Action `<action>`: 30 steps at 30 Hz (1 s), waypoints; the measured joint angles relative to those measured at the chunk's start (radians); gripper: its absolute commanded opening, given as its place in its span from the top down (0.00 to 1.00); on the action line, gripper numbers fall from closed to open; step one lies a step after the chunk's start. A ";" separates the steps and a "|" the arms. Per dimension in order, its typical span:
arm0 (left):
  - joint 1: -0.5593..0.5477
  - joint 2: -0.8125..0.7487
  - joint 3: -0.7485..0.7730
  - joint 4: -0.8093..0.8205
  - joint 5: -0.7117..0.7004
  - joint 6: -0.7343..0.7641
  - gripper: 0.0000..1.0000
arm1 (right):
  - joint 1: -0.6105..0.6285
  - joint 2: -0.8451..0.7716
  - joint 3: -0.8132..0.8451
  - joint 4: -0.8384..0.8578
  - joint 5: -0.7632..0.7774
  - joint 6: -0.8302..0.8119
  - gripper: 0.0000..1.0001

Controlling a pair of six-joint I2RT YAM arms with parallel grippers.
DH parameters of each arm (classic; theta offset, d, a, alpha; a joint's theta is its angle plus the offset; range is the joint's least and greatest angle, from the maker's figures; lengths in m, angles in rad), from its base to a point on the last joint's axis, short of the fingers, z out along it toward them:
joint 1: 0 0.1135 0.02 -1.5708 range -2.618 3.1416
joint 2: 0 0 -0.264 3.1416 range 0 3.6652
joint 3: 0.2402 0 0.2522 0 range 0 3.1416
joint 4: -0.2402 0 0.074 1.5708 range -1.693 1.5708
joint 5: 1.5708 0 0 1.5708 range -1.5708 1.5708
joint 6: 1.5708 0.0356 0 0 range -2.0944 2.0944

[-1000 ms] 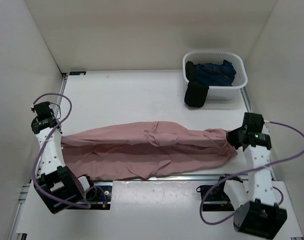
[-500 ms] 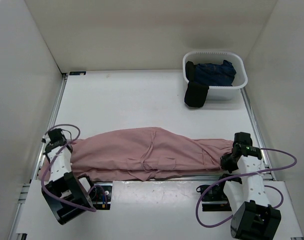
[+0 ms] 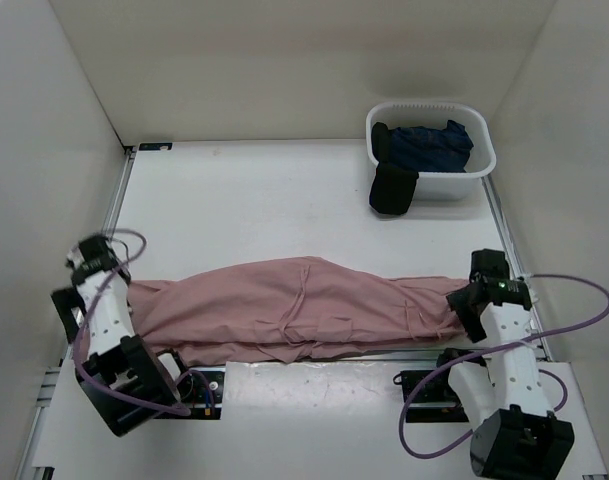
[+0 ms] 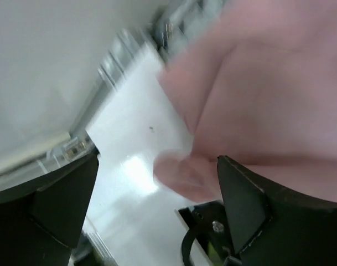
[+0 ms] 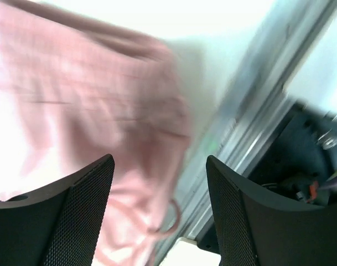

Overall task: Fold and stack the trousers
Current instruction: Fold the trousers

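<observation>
The dusty-pink trousers (image 3: 304, 305) lie stretched left to right along the near edge of the table, wrinkled and folded lengthwise. My left gripper (image 3: 102, 268) is just off their left end, open, with pink cloth (image 4: 268, 83) lying beyond its wide-apart fingers (image 4: 251, 205) and nothing clamped. My right gripper (image 3: 468, 300) hovers over the right end, also open. In the right wrist view the blurred trousers (image 5: 91, 83) and a drawstring loop (image 5: 176, 219) lie loose under the gap between the fingers.
A white basket (image 3: 484, 165) at the back right holds dark navy garments (image 3: 434, 145), and a black one (image 3: 394, 188) hangs over its front rim. Metal rails (image 3: 504, 230) edge the table, and white walls close in the sides.
Both arms drew the trousers toward the near edge, then both grippers opened and let go of the ends. The left gripper has pulled back to the left.
</observation>
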 measured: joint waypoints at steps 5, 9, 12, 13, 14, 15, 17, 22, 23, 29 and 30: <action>0.000 0.135 0.485 -0.122 0.142 -0.008 0.12 | 0.089 0.038 0.192 -0.010 0.118 -0.045 0.34; -0.002 0.181 0.441 -0.108 0.173 -0.011 0.13 | 0.146 0.082 0.208 0.036 0.123 -0.089 0.42; -0.002 0.286 0.300 -0.082 0.179 -0.012 0.13 | 0.158 0.131 0.167 0.106 0.066 -0.119 0.48; -0.002 0.325 0.253 -0.070 0.180 -0.011 0.11 | 0.160 0.150 0.148 0.125 0.045 -0.125 0.48; -0.002 0.357 0.212 -0.060 0.181 -0.011 0.09 | 0.160 0.173 0.126 0.143 0.019 -0.128 0.48; -0.002 0.379 0.181 -0.053 0.181 -0.011 0.08 | 0.160 0.197 0.103 0.163 -0.003 -0.131 0.48; -0.002 0.407 0.149 -0.030 0.174 -0.011 0.05 | 0.160 0.244 0.061 0.193 -0.039 -0.136 0.48; -0.002 0.460 0.177 0.065 0.139 -0.011 0.01 | 0.160 0.323 0.014 0.254 -0.082 -0.146 0.50; -0.002 0.467 0.194 0.075 0.140 -0.011 0.00 | 0.160 0.323 0.011 0.263 -0.083 -0.148 0.50; 0.016 0.507 0.298 0.103 0.192 -0.011 0.00 | 0.156 0.352 -0.003 0.299 -0.087 -0.154 0.54; 0.028 0.539 0.317 0.097 0.216 -0.011 0.02 | 0.147 0.362 -0.002 0.302 -0.086 -0.159 0.57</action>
